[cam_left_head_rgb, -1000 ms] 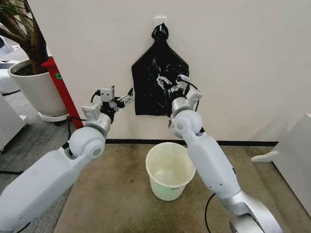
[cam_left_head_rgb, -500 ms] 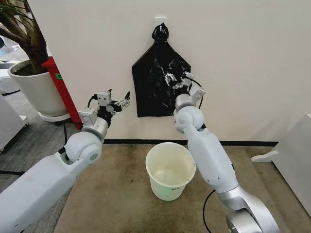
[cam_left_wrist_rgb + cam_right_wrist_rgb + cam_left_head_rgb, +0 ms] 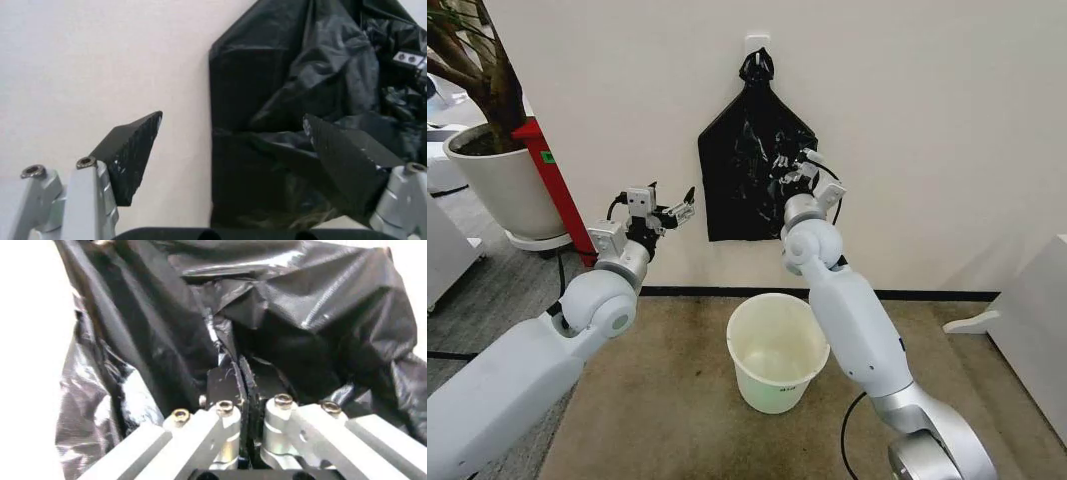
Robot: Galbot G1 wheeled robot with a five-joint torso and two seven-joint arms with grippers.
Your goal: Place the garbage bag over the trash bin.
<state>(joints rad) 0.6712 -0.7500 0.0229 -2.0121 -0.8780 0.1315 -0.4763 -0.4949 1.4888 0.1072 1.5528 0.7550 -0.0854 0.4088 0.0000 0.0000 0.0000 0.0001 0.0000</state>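
The garbage bag [image 3: 752, 165] is hung from a wall hook [image 3: 757, 45] in the upper centre of the head view, its knotted top caught there; the trash bin [image 3: 777, 350] stands on the carpet in the lower centre, directly below and well apart from it. A tear is judged the main risk: the film is thin, and a pull away from the wall while the knot is hooked could rip it or slip it out of the pinch; only a small fold seems held.

The right gripper [image 3: 789, 172] is raised to the bag's right middle, its fingers pressed together on a pleat of black film, as seen in the right wrist view [image 3: 239, 385]. The left gripper [image 3: 672, 207] is held left of centre, just beside the bag's left edge, fingers spread and holding nothing.
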